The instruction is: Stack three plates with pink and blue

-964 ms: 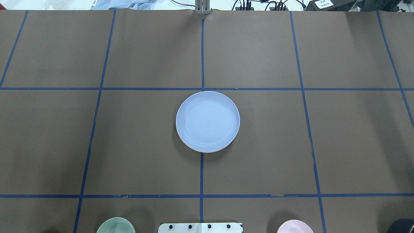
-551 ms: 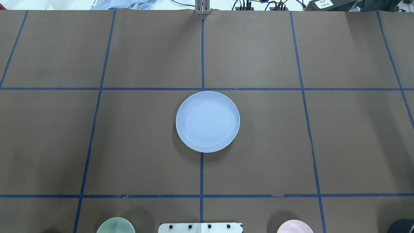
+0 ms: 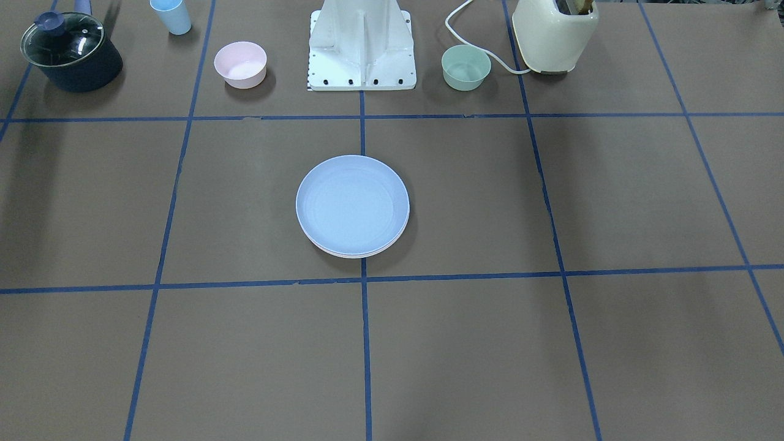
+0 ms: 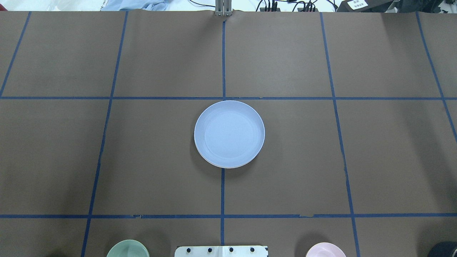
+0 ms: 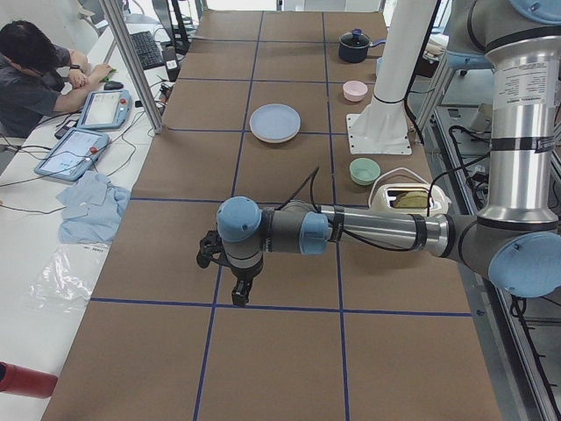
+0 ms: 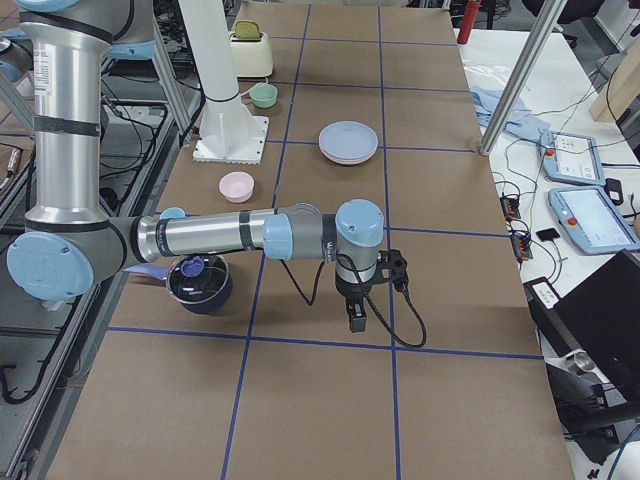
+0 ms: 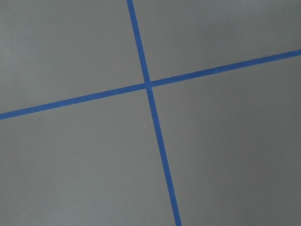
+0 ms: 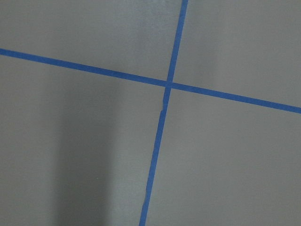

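The light blue plate (image 4: 229, 134) lies on top of a stack at the table's middle, also seen in the front view (image 3: 352, 203). Paler rims of plates under it (image 3: 358, 253) show at its near edge; I cannot tell their colours for sure. The left gripper (image 5: 241, 294) hangs over the bare table far from the stack, seen only in the left side view. The right gripper (image 6: 357, 320) hangs over the bare table at the other end, seen only in the right side view. I cannot tell whether either is open or shut. Both wrist views show only brown table and blue tape.
A small pink bowl (image 3: 240, 64) and a small green bowl (image 3: 465, 66) flank the robot's white base (image 3: 361, 49). A lidded dark pot (image 3: 70, 52), a blue cup (image 3: 171, 15) and a cream toaster (image 3: 554, 30) stand along the robot's edge.
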